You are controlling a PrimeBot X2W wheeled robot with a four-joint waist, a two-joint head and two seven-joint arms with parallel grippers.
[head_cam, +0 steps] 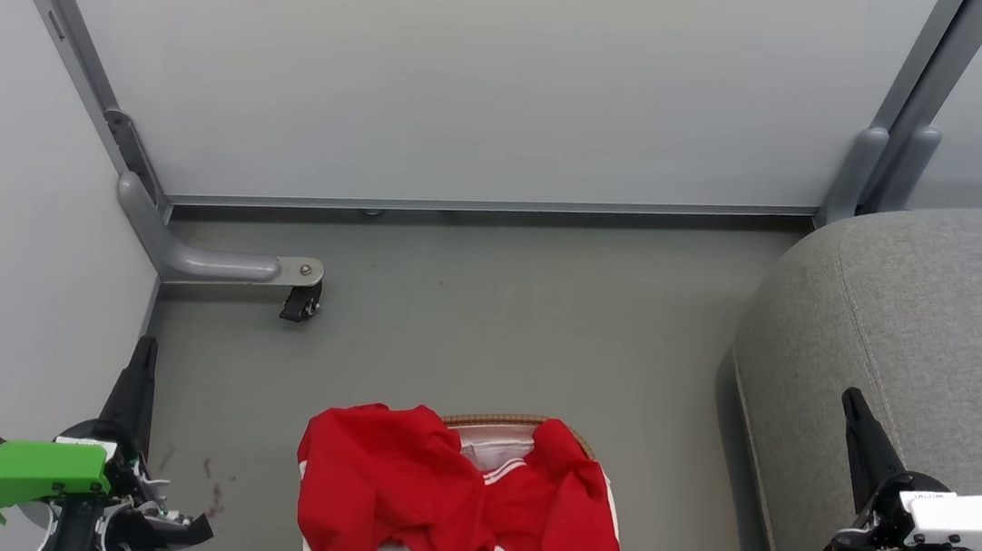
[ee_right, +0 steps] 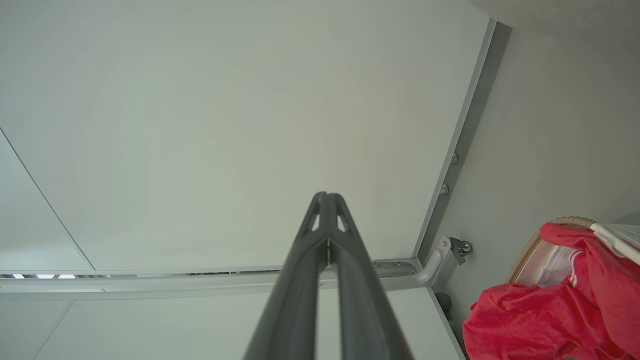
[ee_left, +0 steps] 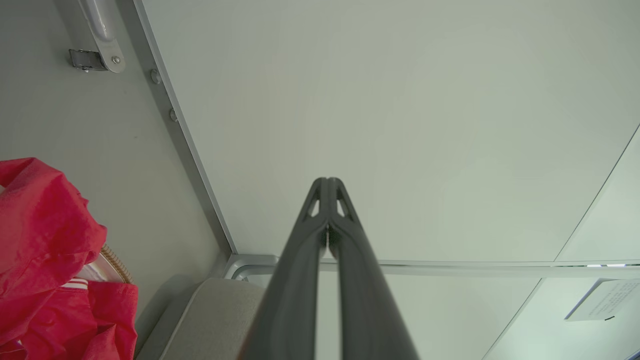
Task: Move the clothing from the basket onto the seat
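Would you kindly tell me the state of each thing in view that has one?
White plastic laundry basket, brown woven rim: upright, full.
Bright red sports clothing, white stripes: heaped in basket, draped over rim.
Large grey fabric seat: no clothing on visible part.
Left gripper: jaws shut, empty.
Right gripper: jaws shut, empty.

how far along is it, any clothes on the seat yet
Done: nothing yet. The red clothing is heaped in the basket, and the visible part of the seat carries no garment. In hand: nothing; the left gripper and right gripper are shut and empty, either side of the basket. Left: lifting all the clothing out and onto the seat.
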